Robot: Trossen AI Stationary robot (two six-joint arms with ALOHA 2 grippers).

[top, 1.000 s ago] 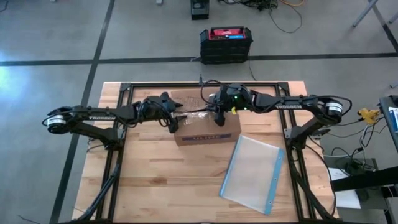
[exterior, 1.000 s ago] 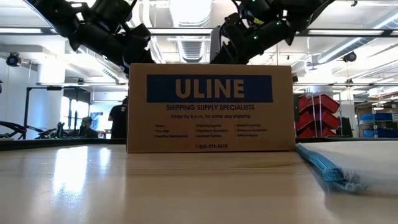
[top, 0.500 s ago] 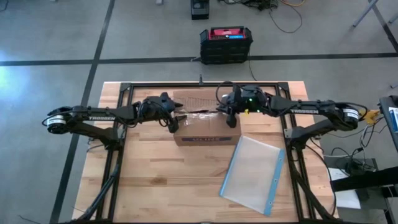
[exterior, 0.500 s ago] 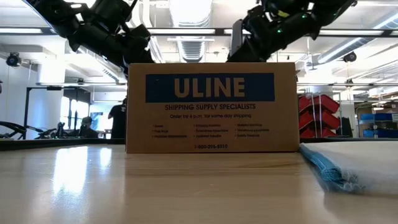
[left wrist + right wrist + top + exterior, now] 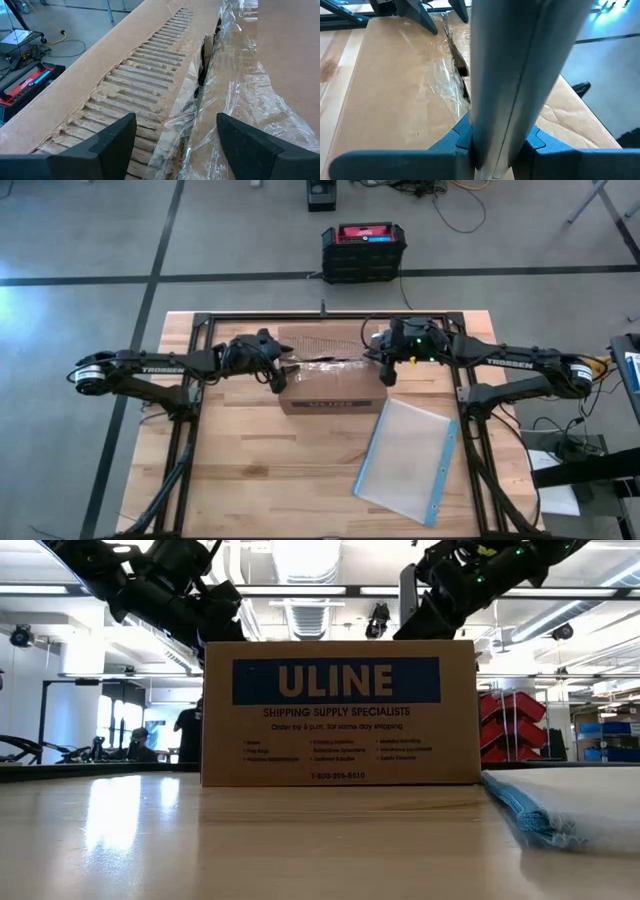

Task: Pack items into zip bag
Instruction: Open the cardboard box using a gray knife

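While the items to be packed are nowhere in view, the zip bag (image 5: 405,455) lies flat on the table (image 5: 250,480) in front of and to the right of the cardboard box (image 5: 335,385), one corner close to the box and the blue zip strip (image 5: 445,470) along the edge turned away from it; no pincer is touching it; the left gripper (image 5: 283,370) hovers over the left end of the box top, jaws standing wide apart and empty, above the torn tape seam (image 5: 202,75); the right gripper (image 5: 388,370) is over the right end of the box top, closed narrowly on a flat grey piece (image 5: 520,75), whose nature cannot be told; judged by its look, the bag is light, thin, limp and slippery, likely to slide on the wood and hard to lift from the flat; the stiffer zip strip or a corner beside it appears the soundest place to take hold; one pincer at that edge and the other parting the mouth would probably be needed, since the film will sag shut; a firm pinch should do the film no harm.
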